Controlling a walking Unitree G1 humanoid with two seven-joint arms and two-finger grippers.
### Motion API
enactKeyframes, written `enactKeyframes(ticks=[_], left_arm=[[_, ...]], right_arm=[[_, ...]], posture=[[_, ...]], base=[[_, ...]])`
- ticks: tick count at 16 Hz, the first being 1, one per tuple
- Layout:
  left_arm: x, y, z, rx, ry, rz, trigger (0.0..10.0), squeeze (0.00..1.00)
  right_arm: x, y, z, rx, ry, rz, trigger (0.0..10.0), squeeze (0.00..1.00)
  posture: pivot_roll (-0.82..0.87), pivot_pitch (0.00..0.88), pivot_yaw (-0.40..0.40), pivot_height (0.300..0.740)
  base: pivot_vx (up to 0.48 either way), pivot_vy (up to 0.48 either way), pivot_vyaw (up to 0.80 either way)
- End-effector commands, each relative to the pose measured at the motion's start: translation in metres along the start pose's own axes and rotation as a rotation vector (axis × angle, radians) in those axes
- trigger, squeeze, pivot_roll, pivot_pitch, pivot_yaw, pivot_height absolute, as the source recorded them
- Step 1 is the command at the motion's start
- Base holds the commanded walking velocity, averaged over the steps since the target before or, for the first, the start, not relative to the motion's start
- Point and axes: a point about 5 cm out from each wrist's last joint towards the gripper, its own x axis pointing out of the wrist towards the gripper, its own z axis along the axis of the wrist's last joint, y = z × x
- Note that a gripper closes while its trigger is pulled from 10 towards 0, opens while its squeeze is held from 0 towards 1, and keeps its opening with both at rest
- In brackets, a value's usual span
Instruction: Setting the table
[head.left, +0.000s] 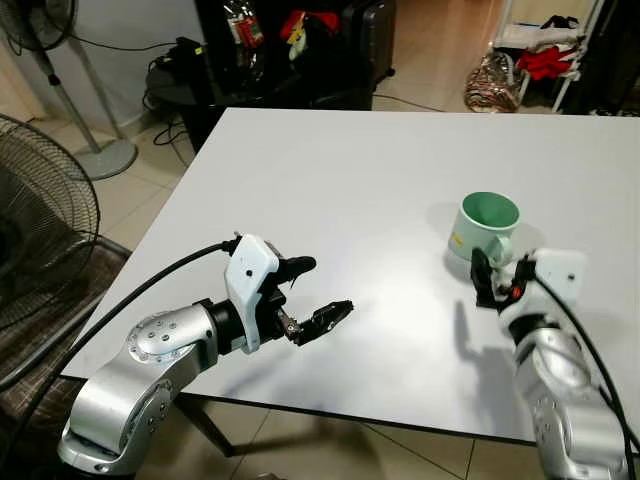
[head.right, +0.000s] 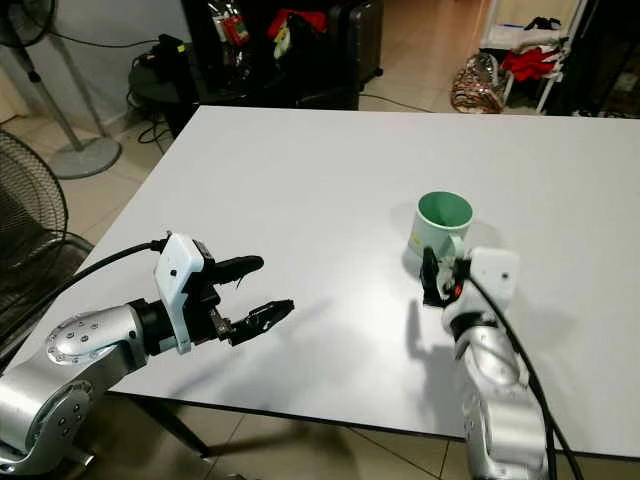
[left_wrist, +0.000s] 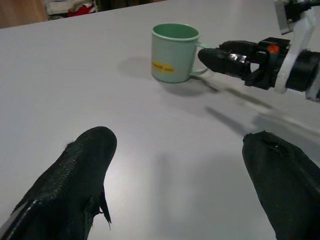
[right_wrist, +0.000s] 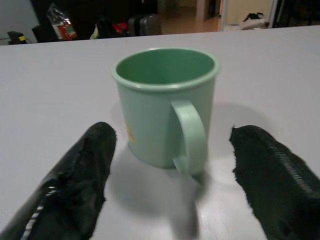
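On your far left a fan stands on the floor beside the table. Your left gripper hovers over the near left part of the white top, its two black fingers spread wide apart with nothing between them. It is well apart from the mug, which sits to its right across bare table.

The mug is pale green, upright and empty, standing on the near right part of the table. Its handle faces your right gripper, which sits just on the near side of the mug with its fingers apart. From the head views you cannot tell whether the fingertips touch the handle; they overlap the mug's near edge there.

The right wrist view settles part of this: the handle lies in line with the gap between the two fingers, a little beyond their tips, and neither finger is closed on it.

The left wrist view gives you the side you miss from above: a yellow label on the mug's wall, and your right gripper reaching in from the handle side, its tip close against the handle.

Beyond the table's far edge, a dark shelf and a bag stand on the floor.
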Motion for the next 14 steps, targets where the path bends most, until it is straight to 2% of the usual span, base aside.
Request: enactKeyframes(ticks=[1,4,6,8,14], left_arm=[[-0.001,0.000,0.001,0.008,0.006,0.004,10.0,0.00],[0.001,0.002,0.000,0.011,0.008,0.005,10.0,0.00],[0.002,0.003,0.000,0.011,0.009,0.005,10.0,0.00],[0.003,0.003,0.000,0.018,0.013,0.001,10.0,0.00],[0.005,0.006,0.003,0.028,0.009,0.000,10.0,0.00]], right_arm=[[0.004,-0.001,-0.005,0.003,0.029,0.009,10.0,1.00],[0.014,-0.003,-0.005,0.000,0.045,0.023,10.0,0.97],[0.023,-0.003,-0.008,-0.017,0.050,0.046,10.0,0.74],[0.032,-0.001,-0.009,-0.023,0.047,0.064,10.0,0.67],[0.077,-0.002,-0.002,-0.078,0.062,0.075,10.0,0.38]], posture=[[-0.05,0.042,0.089,0.740],[-0.05,0.043,0.089,0.740],[-0.05,0.047,0.096,0.740],[-0.05,0.050,0.098,0.740],[-0.03,0.057,0.105,0.740]], base=[[0.000,0.000,0.00],[0.000,0.000,0.00],[0.000,0.000,0.00],[0.000,0.000,0.00],[0.000,0.000,0.00]])
